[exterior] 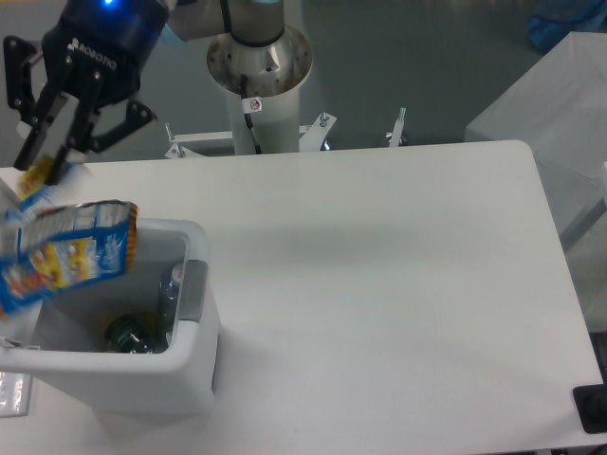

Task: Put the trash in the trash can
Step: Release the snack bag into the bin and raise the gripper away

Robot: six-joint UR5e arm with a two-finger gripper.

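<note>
Up in the upper left of the frame, the gripper point(45, 161) pinches the top corner of the snack packet point(64, 251), which hangs over the open trash can point(194, 365) at lower left. Inside the can lies the water bottle point(152, 318), partly hidden. Rightward stretches the white table point(398, 284).

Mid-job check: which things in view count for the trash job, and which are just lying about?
Job things: snack packet, held above the bin by the gripper; trash can, open; water bottle, apparently already inside.

Not part of it: dark round item in the bin, unclear; black object at the table's corner.
</note>
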